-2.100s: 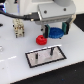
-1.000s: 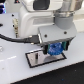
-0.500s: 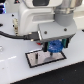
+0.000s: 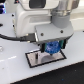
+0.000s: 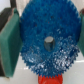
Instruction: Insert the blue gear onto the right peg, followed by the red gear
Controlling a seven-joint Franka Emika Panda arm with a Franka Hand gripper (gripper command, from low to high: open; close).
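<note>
Above the plate (image 4: 46,58) on the table (image 4: 15,70), a gear (image 4: 53,48) gripped between the two fingers (image 4: 61,45) of the gripper (image 4: 53,47). Beneath that gear, a second gear (image 5: 51,79) (only its edge in the wrist view). One peg visible on the left of the plate, the other under the gripped gear.

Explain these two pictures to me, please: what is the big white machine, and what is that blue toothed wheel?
The white machine is a robot arm. One picture comes from a camera off to the side; the other from a camera on the arm's wrist, looking down past its gripper. The gripper, a two-fingered clamp, holds the blue gear by its rim between green pads. Below lies a black-rimmed grey plate on the white table. A bit of the red gear peeks out beneath the blue one. One dark peg stands on the left of the plate; the other is under the blue gear.
</note>
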